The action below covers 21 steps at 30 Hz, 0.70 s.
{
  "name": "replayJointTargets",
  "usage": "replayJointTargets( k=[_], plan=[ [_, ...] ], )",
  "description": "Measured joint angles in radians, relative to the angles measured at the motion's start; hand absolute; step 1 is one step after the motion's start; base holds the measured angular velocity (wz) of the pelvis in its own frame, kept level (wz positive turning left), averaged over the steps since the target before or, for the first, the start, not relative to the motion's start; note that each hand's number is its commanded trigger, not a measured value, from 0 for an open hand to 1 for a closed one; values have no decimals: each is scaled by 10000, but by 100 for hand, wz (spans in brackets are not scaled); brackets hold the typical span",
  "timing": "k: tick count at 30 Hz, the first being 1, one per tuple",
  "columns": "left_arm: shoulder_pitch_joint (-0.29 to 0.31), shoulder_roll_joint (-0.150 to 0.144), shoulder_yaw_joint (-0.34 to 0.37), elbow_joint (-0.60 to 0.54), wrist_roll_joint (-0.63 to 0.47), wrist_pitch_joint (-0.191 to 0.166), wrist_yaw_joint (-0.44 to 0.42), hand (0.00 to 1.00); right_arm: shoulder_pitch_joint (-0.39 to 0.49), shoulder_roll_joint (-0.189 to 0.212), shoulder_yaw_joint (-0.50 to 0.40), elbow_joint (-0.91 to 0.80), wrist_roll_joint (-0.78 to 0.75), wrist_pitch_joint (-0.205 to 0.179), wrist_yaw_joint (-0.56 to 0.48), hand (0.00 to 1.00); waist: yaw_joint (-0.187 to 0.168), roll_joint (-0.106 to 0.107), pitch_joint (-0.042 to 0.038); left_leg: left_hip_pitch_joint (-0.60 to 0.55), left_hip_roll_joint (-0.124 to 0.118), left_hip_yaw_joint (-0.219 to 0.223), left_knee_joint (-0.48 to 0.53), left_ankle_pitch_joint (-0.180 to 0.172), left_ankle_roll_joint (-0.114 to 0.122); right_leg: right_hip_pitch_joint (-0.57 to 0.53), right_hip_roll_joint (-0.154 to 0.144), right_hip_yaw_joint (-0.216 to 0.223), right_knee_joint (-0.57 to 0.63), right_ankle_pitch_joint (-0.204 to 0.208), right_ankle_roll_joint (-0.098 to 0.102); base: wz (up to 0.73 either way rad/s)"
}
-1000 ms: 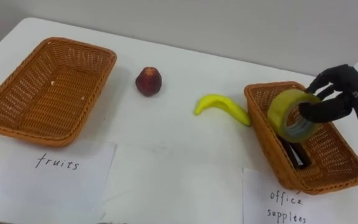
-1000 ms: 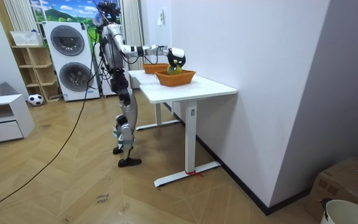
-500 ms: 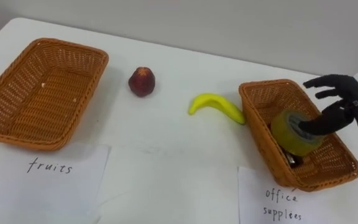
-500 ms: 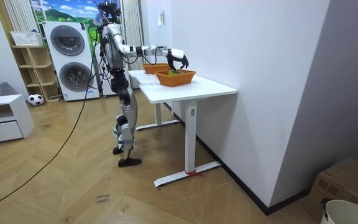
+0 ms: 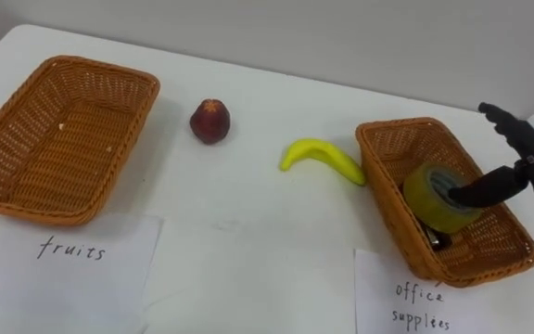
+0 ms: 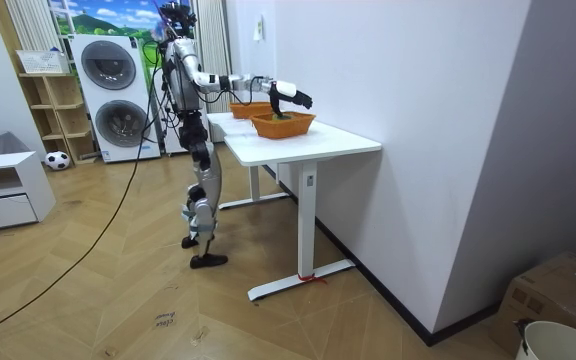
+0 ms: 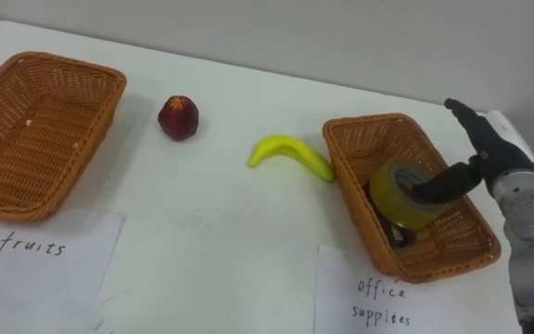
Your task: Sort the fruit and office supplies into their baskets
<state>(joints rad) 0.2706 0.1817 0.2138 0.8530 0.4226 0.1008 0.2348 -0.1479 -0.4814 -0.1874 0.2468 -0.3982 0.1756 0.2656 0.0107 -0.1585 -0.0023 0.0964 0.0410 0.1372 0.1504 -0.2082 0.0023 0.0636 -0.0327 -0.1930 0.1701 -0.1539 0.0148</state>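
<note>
A yellow-green tape roll (image 5: pixel 434 197) lies tilted in the right wicker basket (image 5: pixel 378 181), on top of a dark item (image 5: pixel 437 238). My right hand (image 5: pixel 529 148) hovers over that basket's far right side, open with fingers straight; its thumb (image 5: pixel 483 191) reaches down to the roll's top. A yellow banana (image 5: pixel 323 156) lies on the white table just left of this basket. Further left sits a red apple (image 5: pixel 209 121). The left wicker basket (image 5: pixel 26 198) has nothing in it. In the room view I stand at the table's long front side with the right hand (image 6: pixel 298 97) stretched over the basket (image 6: pixel 283 125).
Two paper label sheets lie at the table's front edge, one (image 5: pixel 72 255) before the left basket, one (image 5: pixel 415 301) before the right. A wall runs close behind the table. The washing machines (image 6: pixel 113 95) stand behind me.
My right hand has let go of the tape roll, which dropped into the right basket. The fingers straightened and drew back to the right.
</note>
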Motion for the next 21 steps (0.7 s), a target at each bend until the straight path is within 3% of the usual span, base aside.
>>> replayJointTargets(
  k=[17, 21],
  plan=[
    [-24, 0, -7, 88, 5, 19, -3, 0, -73, -3, 0, -1005, 16, -4, 2, 0, 255, 45, 22, 35, -4, 73, -3, -1, 0, 36, 1, 37, 7, 4, -6, 0],
    [-20, 1, -10, 88, 3, 34, -3, 0, -567, -3, 126, -1136, 93, 6, 5, 0, 260, 54, 29, 30, -6, 85, -1, 1, 1, 19, -6, 33, 14, 4, -6, 0]
  ],
)
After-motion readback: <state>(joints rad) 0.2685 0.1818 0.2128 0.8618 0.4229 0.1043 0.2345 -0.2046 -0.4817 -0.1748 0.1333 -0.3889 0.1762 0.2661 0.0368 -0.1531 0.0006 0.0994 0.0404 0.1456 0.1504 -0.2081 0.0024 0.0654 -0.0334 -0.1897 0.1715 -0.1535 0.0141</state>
